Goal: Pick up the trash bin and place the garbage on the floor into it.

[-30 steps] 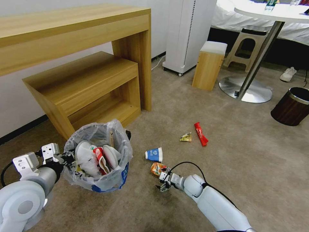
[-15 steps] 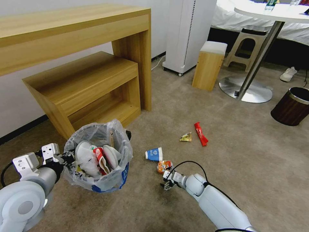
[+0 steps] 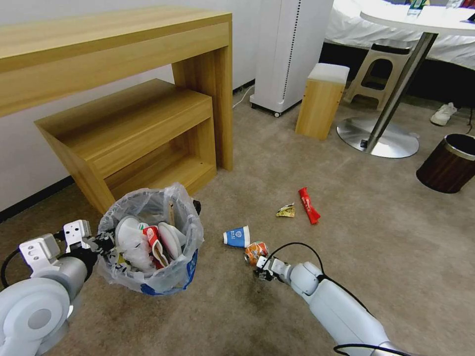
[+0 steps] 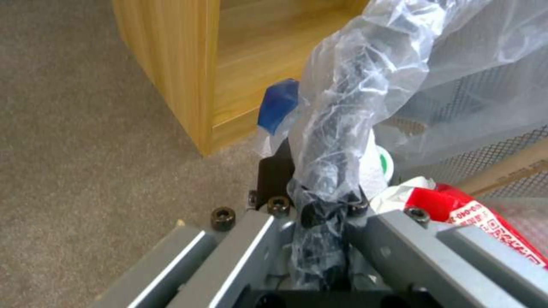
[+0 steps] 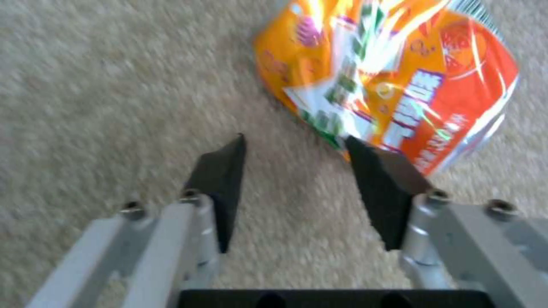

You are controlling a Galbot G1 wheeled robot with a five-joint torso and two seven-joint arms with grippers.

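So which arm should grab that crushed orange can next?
Right. The right gripper sits open on the floor just short of the crushed orange can, fingers spread toward it. The left gripper is shut on the trash bin rim, holding it.

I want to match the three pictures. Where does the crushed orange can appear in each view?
Head view: the crushed orange can lies on the carpet, beside the blue cup, just ahead of the right gripper.
Right wrist view: the can sits just beyond the open fingers.
Left wrist view: not in it; here the left gripper grips the trash bin's rim.
Shared landmark: the beige carpet.
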